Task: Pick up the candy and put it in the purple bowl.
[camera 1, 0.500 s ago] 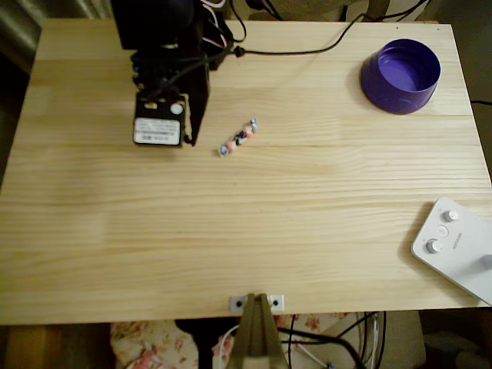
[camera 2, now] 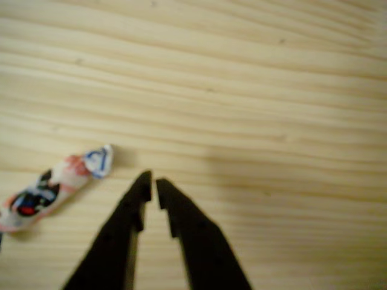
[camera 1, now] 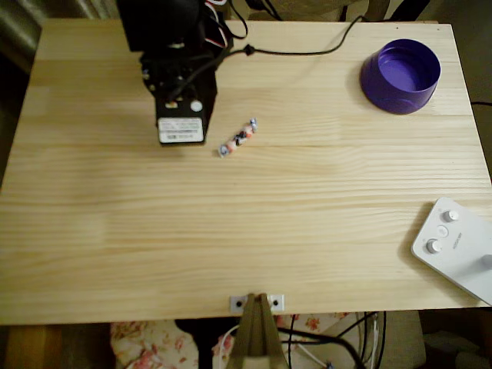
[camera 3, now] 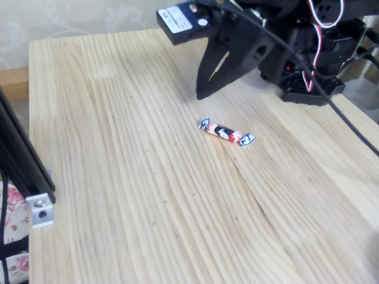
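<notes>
Candy point(camera 1: 237, 137) lies near the centre of the bare wooden tabletop point(camera 1: 246, 231), well apart from every edge, with open wood at 3 to 6 o'clock. Fingers point(camera 2: 151, 187), nearly closed and holding nothing, sit just beside it; in the wrist view it lies at their 9 o'clock. Wrapper: pink-orange, white, dark-speckled, twisted ends. Purple bowl point(camera 1: 400, 75) stands at 2 o'clock.
</notes>
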